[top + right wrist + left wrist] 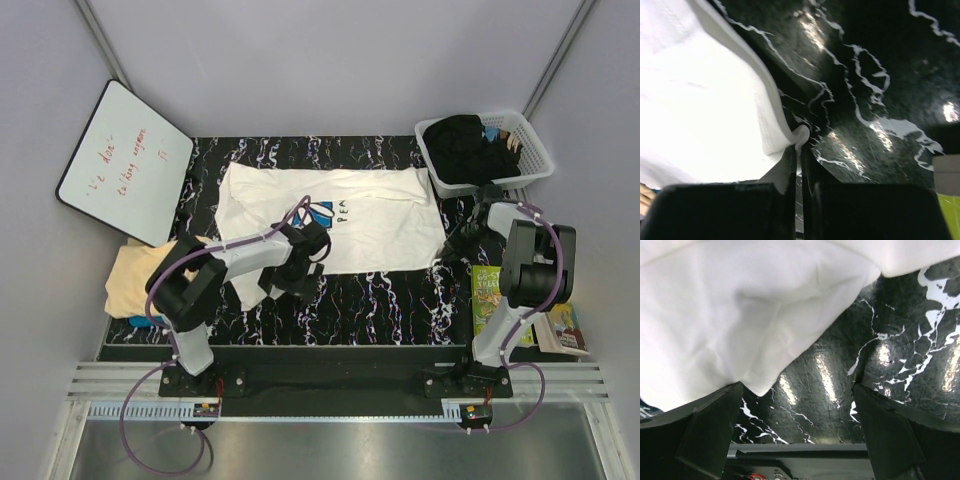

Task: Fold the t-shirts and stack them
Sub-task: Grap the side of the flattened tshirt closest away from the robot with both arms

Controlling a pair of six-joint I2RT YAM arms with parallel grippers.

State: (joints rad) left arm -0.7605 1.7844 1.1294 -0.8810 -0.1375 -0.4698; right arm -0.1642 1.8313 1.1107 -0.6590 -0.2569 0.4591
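Pinching the right corner of the white t-shirt [350,215], spread flat across the marbled table [380,295], with the right gripper [799,150], jaws clamped on cloth. Hovering the left gripper [797,405] at its near hem, jaws gaping wide.

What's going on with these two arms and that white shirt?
Two robot arms are working on a white shirt spread on the table. The right end effector is shut on the shirt's right edge. The left end effector hangs open over its near edge, holding nothing. A peach shirt lies at the table's left end.
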